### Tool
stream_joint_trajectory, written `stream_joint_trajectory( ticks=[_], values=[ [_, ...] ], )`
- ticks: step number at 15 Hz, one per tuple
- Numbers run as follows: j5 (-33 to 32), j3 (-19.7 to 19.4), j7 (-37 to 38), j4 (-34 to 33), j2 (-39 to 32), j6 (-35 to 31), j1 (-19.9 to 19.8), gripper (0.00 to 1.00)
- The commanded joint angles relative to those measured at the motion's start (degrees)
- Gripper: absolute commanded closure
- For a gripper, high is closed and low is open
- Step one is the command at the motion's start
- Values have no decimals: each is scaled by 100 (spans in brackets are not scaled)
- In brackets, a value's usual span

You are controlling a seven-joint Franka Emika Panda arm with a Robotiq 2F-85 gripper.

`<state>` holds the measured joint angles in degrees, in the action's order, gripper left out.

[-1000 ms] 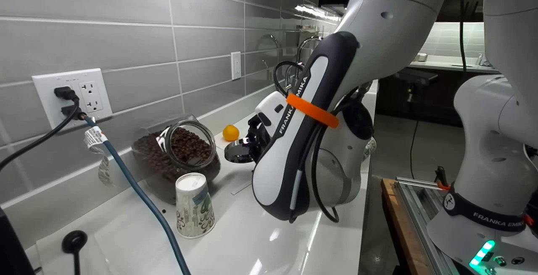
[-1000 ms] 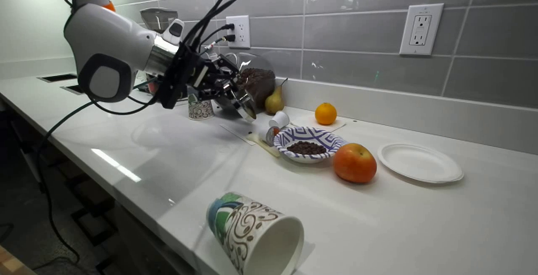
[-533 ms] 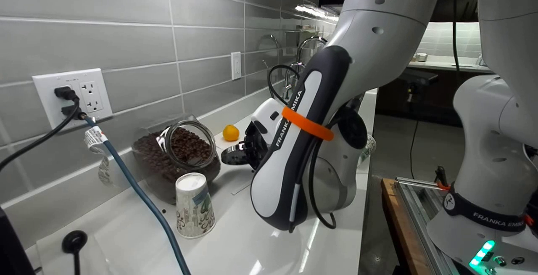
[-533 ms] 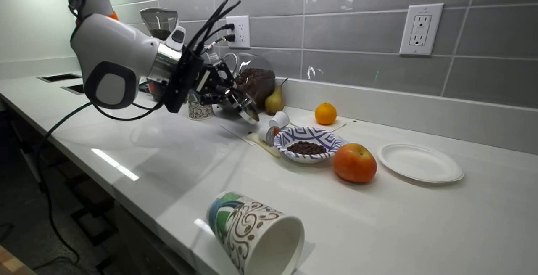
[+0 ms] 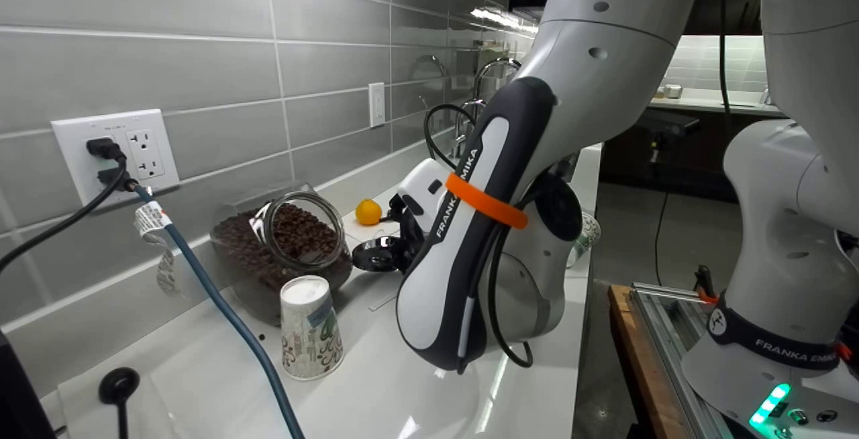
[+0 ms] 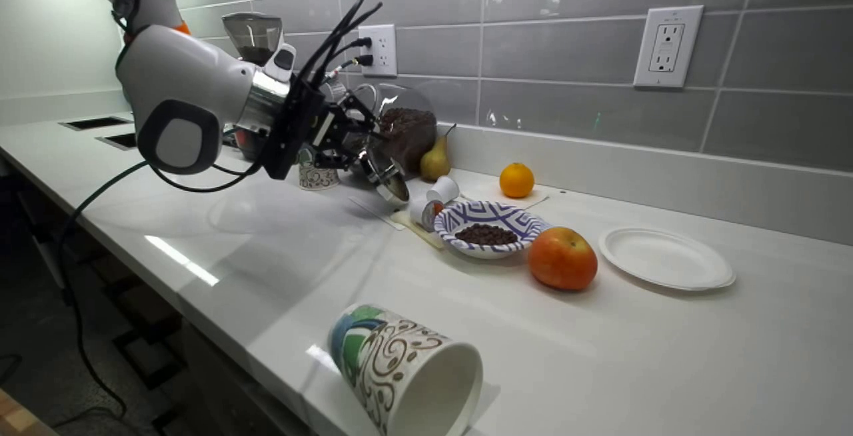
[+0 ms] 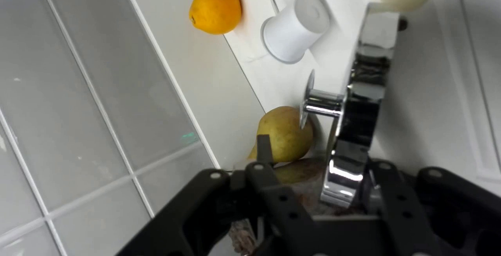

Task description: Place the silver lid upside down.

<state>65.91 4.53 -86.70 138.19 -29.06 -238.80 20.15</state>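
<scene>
Ok so from where I'm standing the gripper (image 7: 324, 154) has its fingers (image 7: 264, 150) spread, with the silver lid (image 7: 358, 107) tilted up on edge in the space between them, much closer to one finger than the other. In the wrist view there's clear daylight between the lid and the finger on the pear (image 7: 287, 134) side; over by the opposite finger the two overlap, and I honestly can't tell if they're touching. The lid's knob (image 7: 323, 103) pokes sideways across the space toward the pear, a bit past the tips. Can't tell either whether the lid's low edge is on the counter (image 6: 633, 356) or just above it. The pear sits just beyond the tip of the finger on its side, a white pod (image 7: 295, 31) lies farther out ahead of both tips, and the orange (image 7: 216, 7) is out past that side too. In an exterior view there's a big glass jar (image 6: 400, 99) of dark beans (image 6: 405, 131) behind the fingers, a blue-and-white bowl (image 6: 523, 221) out past the tips, then a red-orange fruit (image 6: 563, 258) and a white plate (image 6: 666, 259) well apart from them. A paper cup (image 6: 406, 369) lies on its side, also well away from the fingers.
</scene>
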Motion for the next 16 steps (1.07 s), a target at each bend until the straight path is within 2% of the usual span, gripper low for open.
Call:
stream_joint_trajectory(
  ticks=[1,8,9,16],
  values=[
    [-94,-73,-114,-125,-104,-96,65,38],
    [-56,-2,65,-164,-63,66,31,0],
    [-47,23,136,-163,-42,142,15,2],
    [27,32,641,-169,0,723,-20,0]
  ],
)
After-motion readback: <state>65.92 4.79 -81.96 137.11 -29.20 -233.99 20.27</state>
